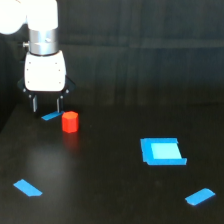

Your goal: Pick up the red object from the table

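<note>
Gripper (46,105) hangs fingers-down at upper left of the exterior view, under a white arm (37,25), jaws spread with a clear gap between the two thin dark fingers (34,104), nothing held. Red object (70,121) stands upright on the table (110,190), just beside the gripper toward the exterior view's right and a bit lower in frame, not between the fingers, not touching them. Small blue strip (50,116) lies flat right below the fingertips, just left of the red object. Blue square (161,151) sits well apart at right of centre. Another blue strip (27,188) lies at lower left, a third (199,196) at lower right. Table surface is black.
</note>
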